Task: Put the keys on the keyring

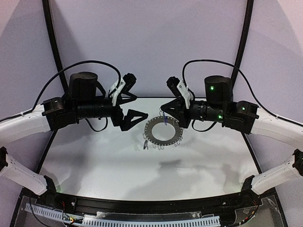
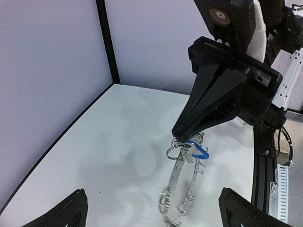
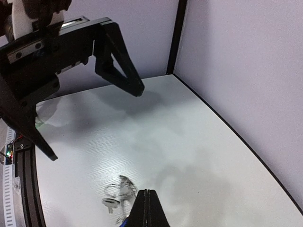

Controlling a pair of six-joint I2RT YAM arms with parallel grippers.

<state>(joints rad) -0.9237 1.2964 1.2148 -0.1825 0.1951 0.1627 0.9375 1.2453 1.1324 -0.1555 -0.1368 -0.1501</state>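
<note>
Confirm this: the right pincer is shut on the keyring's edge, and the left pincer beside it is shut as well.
One thing is wrong: the left pincer is open, not shut. The left wrist view shows its two fingers spread wide at the bottom corners. The rest stands: the right pincer is shut on the keyring's edge.

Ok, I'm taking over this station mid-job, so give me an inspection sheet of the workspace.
Surface: white table, with shadows of the arms on it.
Job's things: keyring hanging tilted from the right gripper, wire clips dangling; blue-tagged key just under the grip; other key not made out.
Clutter: nothing seen.
Grippers: right gripper shut on the keyring's rim; left gripper open, facing the ring, holding nothing.
Cables: black cable arching over each arm.
Surroundings: pale lilac walls, black frame posts.
</note>
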